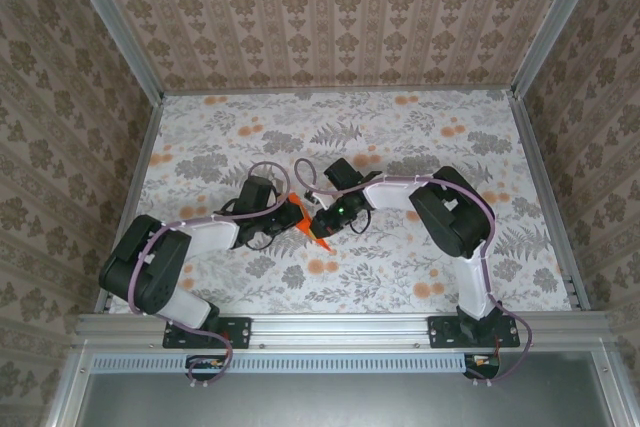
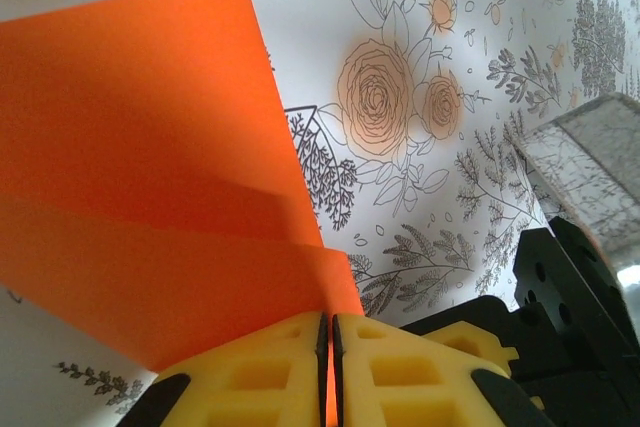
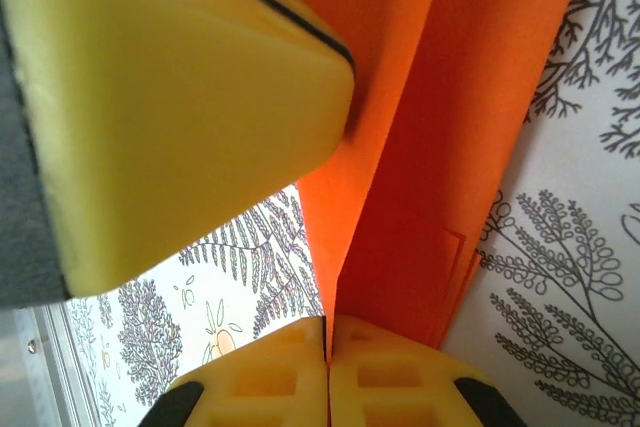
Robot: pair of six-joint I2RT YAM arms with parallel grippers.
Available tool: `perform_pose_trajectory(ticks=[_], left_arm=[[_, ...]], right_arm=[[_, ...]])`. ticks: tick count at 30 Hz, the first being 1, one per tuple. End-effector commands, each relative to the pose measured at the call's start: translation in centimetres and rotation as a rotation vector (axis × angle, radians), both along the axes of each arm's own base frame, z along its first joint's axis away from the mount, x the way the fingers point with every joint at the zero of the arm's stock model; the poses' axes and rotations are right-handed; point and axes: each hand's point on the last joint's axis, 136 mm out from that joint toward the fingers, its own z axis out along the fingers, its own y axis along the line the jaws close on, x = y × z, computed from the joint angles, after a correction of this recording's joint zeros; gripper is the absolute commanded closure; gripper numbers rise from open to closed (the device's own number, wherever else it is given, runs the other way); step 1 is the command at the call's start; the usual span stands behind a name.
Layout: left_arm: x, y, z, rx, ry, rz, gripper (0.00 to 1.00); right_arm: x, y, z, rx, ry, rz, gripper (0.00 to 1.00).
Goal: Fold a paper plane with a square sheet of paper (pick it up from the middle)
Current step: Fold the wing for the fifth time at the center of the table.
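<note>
Both arms are bent at the elbow and angled inward, so that the left gripper (image 1: 288, 211) and the right gripper (image 1: 322, 223) are held almost tip to tip. The left's yellow fingers (image 2: 270, 367) are slightly open at the orange paper (image 2: 150, 147); the right's fingers (image 3: 400, 372) are clamped on it

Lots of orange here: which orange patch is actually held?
The bright solid orange paper, pinched by right gripper; paler spots are printed flowers.
</note>
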Motion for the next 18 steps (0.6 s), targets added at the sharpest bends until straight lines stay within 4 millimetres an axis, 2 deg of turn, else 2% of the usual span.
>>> perform_pose_trajectory(ticks=[1, 8, 18], left_arm=[[-0.2, -0.1, -0.5, 0.011, -0.013, -0.013, 0.87], [-0.6, 0.1, -1.2, 0.008, -0.005, -0.01, 0.87], [-1.2, 0.4, -0.1, 0.002, -0.048, -0.029, 0.88]], right_arm=[[-0.5, -0.7, -1.6, -0.049, 0.075, -0.017, 0.93], [-0.6, -0.9, -2.1, -0.052, 0.115, -0.028, 0.93], [-0.6, -1.2, -2.4, -0.059, 0.14, -0.041, 0.94]])
